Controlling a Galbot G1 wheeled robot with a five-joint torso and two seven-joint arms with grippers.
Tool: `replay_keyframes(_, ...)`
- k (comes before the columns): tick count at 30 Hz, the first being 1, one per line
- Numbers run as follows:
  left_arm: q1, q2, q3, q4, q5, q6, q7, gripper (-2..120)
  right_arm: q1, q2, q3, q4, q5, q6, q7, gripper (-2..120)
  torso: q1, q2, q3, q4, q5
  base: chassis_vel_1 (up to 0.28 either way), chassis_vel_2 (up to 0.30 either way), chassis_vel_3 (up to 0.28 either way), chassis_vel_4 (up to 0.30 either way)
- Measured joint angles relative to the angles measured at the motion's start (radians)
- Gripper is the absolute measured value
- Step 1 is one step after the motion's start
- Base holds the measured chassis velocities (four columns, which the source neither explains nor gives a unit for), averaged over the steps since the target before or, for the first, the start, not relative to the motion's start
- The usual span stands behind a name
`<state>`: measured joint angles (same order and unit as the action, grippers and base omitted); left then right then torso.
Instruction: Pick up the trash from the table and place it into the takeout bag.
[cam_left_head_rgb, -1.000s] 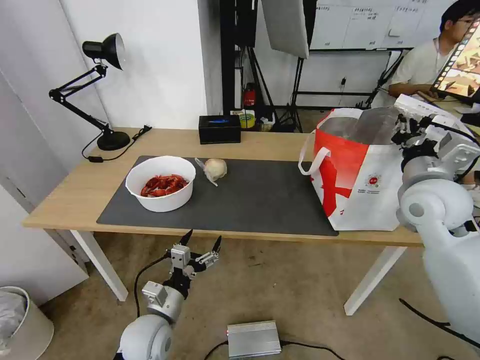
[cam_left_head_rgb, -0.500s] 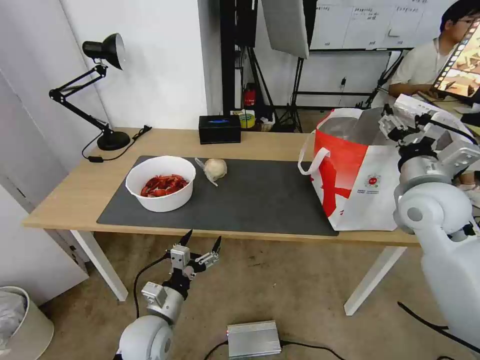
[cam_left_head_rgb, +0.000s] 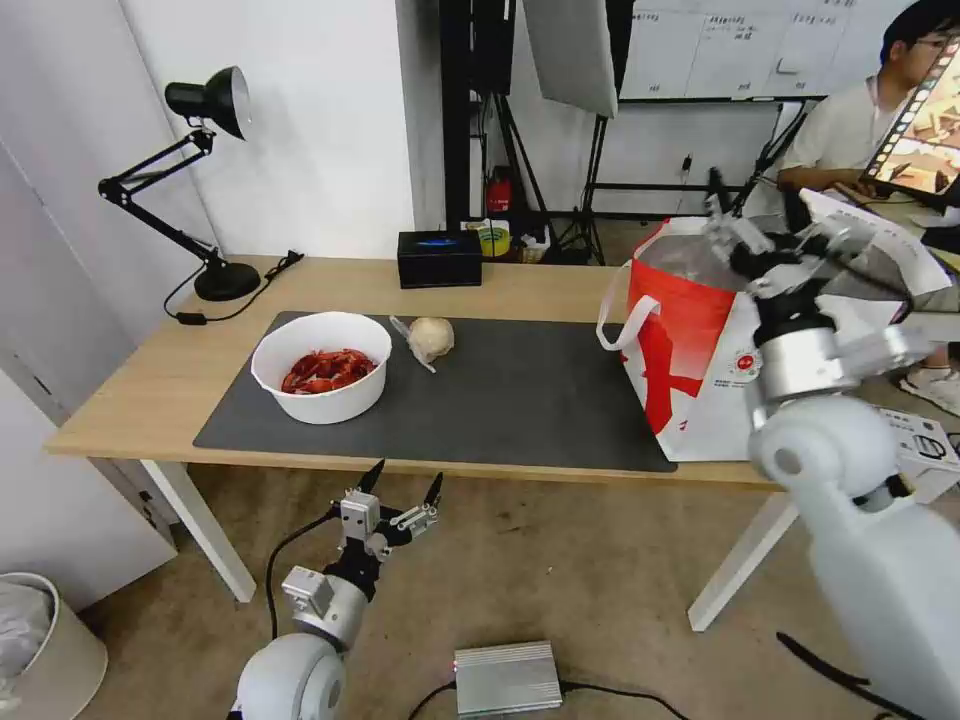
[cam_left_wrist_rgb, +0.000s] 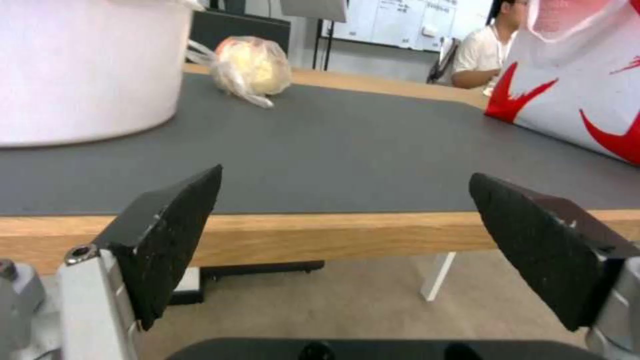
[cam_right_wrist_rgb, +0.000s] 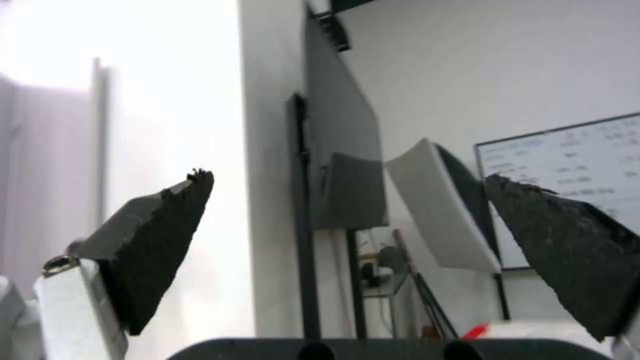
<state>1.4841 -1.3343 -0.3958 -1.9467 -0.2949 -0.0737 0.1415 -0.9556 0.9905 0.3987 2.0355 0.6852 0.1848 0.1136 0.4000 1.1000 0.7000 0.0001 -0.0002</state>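
Note:
On the table (cam_left_head_rgb: 150, 390) lies a dark grey mat (cam_left_head_rgb: 520, 400). On its left stands the trash: a white bowl (cam_left_head_rgb: 320, 365) of red crayfish shells and, beside it, a beige lump in clear wrap (cam_left_head_rgb: 431, 338). The takeout bag (cam_left_head_rgb: 700, 350), white and red, stands open at the mat's right end. My right gripper (cam_left_head_rgb: 757, 215) is raised over the bag's mouth, open and empty (cam_right_wrist_rgb: 348, 179). My left gripper (cam_left_head_rgb: 403, 485) is just in front of the table's front edge, open (cam_left_wrist_rgb: 345, 176), facing the bowl (cam_left_wrist_rgb: 80, 75), the lump (cam_left_wrist_rgb: 253, 65) and the bag (cam_left_wrist_rgb: 573, 90).
A black desk lamp (cam_left_head_rgb: 205, 180) stands at the table's back left and a small black box (cam_left_head_rgb: 438, 258) at the back middle. On the floor are a silver box (cam_left_head_rgb: 507, 678) and a white bin (cam_left_head_rgb: 40, 640). A person sits behind the bag.
My right arm has swung left, carrying its gripper from the bag's right side to above the bag's opening. The left arm, bowl and lump have stayed put.

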Motion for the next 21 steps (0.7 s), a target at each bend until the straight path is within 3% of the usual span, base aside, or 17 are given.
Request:
replay_keyframes(9,-0.011,-0.001,-0.032,0.001,0.004,-0.011,-0.004,100,-0.207,0.123,-0.035,-0.015,-0.226,0.112,-0.099,100,0.000,0.000,0.000,-0.0002,-0.0001,0.000,0.000,0.000,0.000)
replay_keyframes(21,-0.023,0.001,-0.059,0.010,0.005,-0.018,0.005,100,-0.364,0.250,-0.015,-0.065,-0.408,0.152,-0.078,100,0.000,0.000,0.000,-0.0001,0.0000,0.000,0.000,0.000,0.000)
